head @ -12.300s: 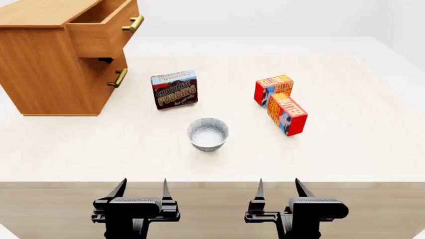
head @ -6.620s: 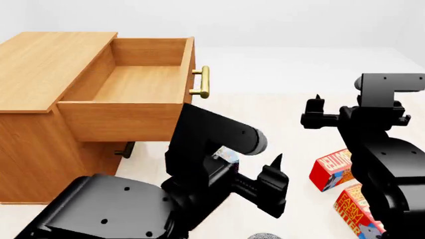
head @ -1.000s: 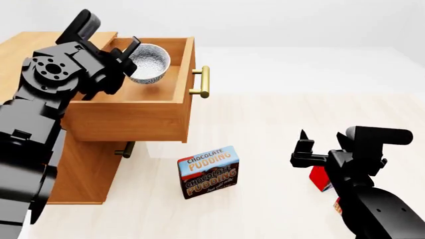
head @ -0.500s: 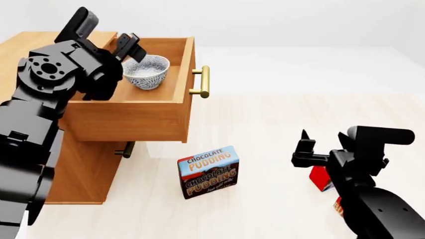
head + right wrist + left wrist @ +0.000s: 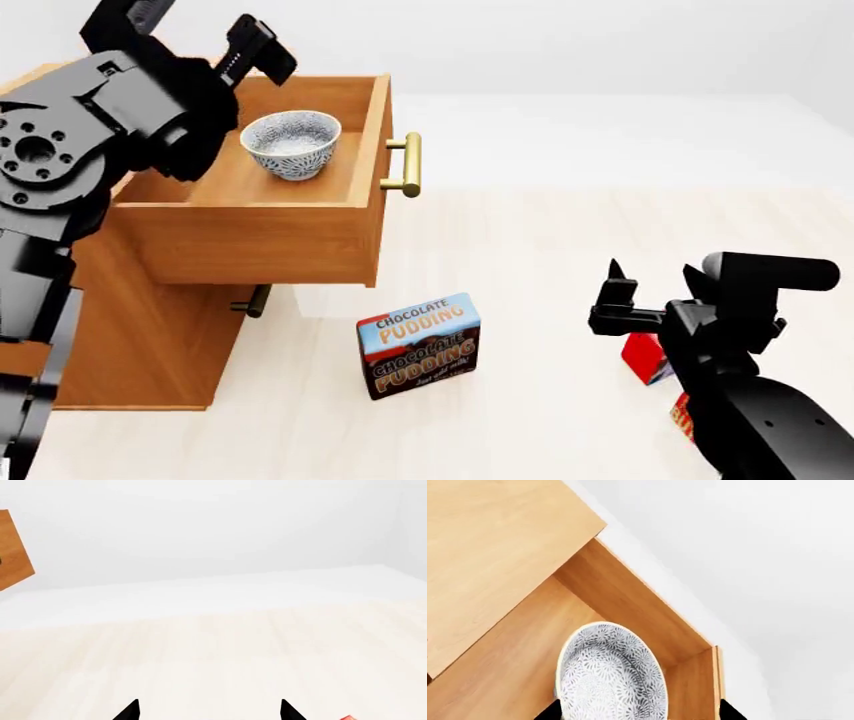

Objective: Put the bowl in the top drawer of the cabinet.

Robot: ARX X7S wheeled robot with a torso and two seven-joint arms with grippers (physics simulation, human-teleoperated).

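Observation:
The bowl (image 5: 291, 143), white with a grey-blue speckle, stands upright on the floor of the open top drawer (image 5: 254, 240) of the cabinet (image 5: 147, 330). My left gripper (image 5: 243, 62) hangs open above and just left of the bowl, not touching it. The left wrist view looks down on the bowl (image 5: 610, 675) in the drawer (image 5: 507, 665), with the left gripper (image 5: 637, 715) spread wide to either side of it. My right gripper (image 5: 617, 292) is open and empty low over the table at the right, its tips (image 5: 208, 712) wide apart.
The drawer's brass handle (image 5: 411, 165) sticks out toward the table; the lower drawer's handle (image 5: 251, 300) sits beneath it. A chocolate pudding box (image 5: 418, 343) stands in front of the cabinet. Red boxes (image 5: 647, 358) lie partly hidden behind my right arm.
My left gripper let go of the bowl, which settled upright on the drawer floor. The gripper then rose up and away from it. The right arm barely moved.

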